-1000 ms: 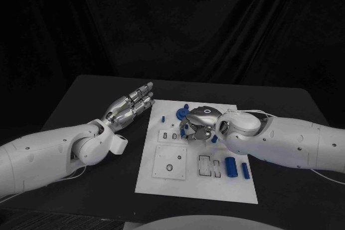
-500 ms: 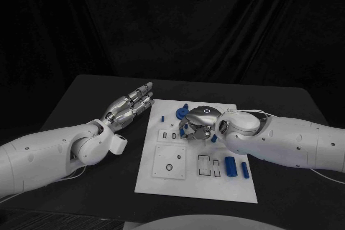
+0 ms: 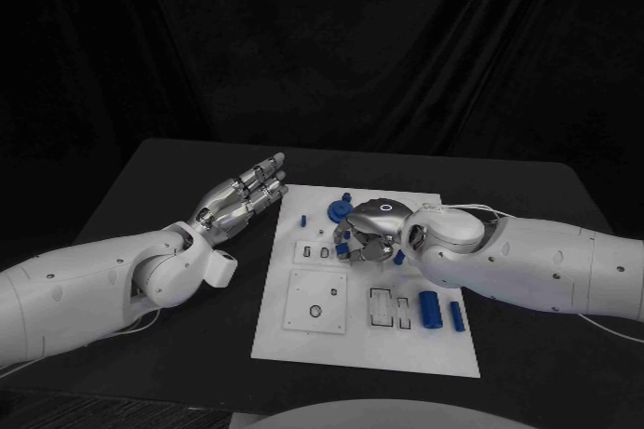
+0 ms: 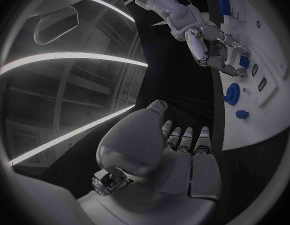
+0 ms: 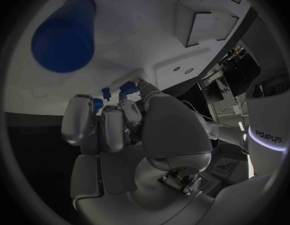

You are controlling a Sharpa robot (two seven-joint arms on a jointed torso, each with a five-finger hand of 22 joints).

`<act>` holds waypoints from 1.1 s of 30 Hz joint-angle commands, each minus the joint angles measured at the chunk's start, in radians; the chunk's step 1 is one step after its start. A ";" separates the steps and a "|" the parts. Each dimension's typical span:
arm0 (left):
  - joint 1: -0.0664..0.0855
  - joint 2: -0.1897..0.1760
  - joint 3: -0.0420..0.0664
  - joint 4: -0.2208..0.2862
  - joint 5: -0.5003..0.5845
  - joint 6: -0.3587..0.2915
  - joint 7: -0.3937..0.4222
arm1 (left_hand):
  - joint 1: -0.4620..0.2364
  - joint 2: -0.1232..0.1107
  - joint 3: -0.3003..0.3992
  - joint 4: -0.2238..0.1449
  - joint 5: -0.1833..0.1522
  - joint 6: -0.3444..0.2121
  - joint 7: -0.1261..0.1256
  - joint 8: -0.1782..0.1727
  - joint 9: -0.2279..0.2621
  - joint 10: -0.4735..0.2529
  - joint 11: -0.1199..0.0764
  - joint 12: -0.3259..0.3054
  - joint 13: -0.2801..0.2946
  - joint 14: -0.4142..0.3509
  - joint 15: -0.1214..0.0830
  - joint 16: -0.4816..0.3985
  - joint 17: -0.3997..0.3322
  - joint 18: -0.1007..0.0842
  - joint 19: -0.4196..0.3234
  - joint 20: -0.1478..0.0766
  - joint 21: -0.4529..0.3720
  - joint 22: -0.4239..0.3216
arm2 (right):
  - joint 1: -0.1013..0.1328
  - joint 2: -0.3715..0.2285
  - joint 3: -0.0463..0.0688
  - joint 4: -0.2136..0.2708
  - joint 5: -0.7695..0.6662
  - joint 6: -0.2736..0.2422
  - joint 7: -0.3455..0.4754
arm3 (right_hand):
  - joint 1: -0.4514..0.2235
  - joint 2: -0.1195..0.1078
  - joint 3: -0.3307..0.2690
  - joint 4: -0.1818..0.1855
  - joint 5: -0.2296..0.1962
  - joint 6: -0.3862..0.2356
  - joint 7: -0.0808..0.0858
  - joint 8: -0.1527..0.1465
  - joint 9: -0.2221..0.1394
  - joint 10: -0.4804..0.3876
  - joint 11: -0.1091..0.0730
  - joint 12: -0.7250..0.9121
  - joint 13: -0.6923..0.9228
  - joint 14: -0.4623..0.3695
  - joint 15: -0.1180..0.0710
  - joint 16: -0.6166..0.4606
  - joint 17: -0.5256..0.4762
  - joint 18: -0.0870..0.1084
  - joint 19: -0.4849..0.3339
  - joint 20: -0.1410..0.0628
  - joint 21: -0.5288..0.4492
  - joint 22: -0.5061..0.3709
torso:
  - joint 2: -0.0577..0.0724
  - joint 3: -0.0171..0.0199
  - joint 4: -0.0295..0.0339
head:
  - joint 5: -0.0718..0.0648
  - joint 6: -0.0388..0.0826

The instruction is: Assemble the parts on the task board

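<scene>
While the left hand (image 3: 246,198) hovers flat, fingers apart and holding nothing, beside the task board (image 3: 342,341), the right hand (image 3: 369,232) curls over the board's middle pinching a small blue part (image 5: 128,88); two blue cylinders (image 3: 431,310) lie near the board's right edge.

My right hand (image 5: 120,130) curls over the white task board (image 5: 151,40), fingertips (image 5: 129,92) at small blue parts (image 5: 127,87) (whether gripped, I cannot tell); a large blue cylinder (image 5: 64,35) lies beyond.
</scene>
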 commanded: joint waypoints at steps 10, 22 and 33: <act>-0.002 0.000 0.001 0.003 0.000 0.012 0.008 | -0.009 0.000 0.006 0.001 0.006 0.001 0.005 0.004 0.001 0.000 0.009 -0.003 -0.001 -0.002 0.007 -0.004 -0.001 0.017 -0.001 0.008 -0.005 -0.001 | -0.006 -0.005 -0.003 0.002 -0.005 0.003 -0.018 | 0.002 0.007 -0.007 -0.008 0.010 -0.011 0.002 -0.001 -0.013 0.121 -0.008 0.407 0.409 0.064 0.006 -0.004 0.068 -0.004 -0.001 0.009 -0.009 0.167 | 0.000 0.0001 0.0011 | 0.001 -0.001; -0.002 -0.003 0.001 0.005 0.000 0.010 0.007 | -0.009 0.000 0.006 0.001 0.006 0.001 0.005 0.004 0.001 0.000 0.009 -0.003 -0.001 -0.002 0.007 -0.004 -0.001 0.017 -0.001 0.008 -0.005 -0.001 | -0.006 -0.016 -0.003 0.003 -0.005 -0.001 -0.014 | 0.020 0.010 0.002 -0.027 0.115 -0.018 0.004 0.000 -0.033 0.121 -0.006 0.407 0.409 0.064 0.007 -0.007 0.066 -0.004 -0.002 0.010 -0.013 0.166 | 0.000 -0.0001 0.0007 | 0.001 -0.001; -0.002 -0.003 0.001 0.004 0.000 0.010 0.005 | -0.009 0.000 0.006 0.001 0.006 0.001 0.005 0.004 0.001 0.000 0.009 -0.003 -0.001 -0.002 0.007 -0.004 -0.001 0.017 -0.001 0.008 -0.005 -0.001 | -0.006 -0.021 -0.003 0.002 -0.005 -0.003 -0.012 | 0.032 0.011 0.015 -0.039 0.156 0.006 0.006 0.008 -0.036 0.121 -0.005 0.407 0.409 0.062 0.007 -0.014 0.059 -0.003 -0.004 0.010 -0.018 0.165 | 0.000 -0.0005 -0.0001 | 0.004 0.002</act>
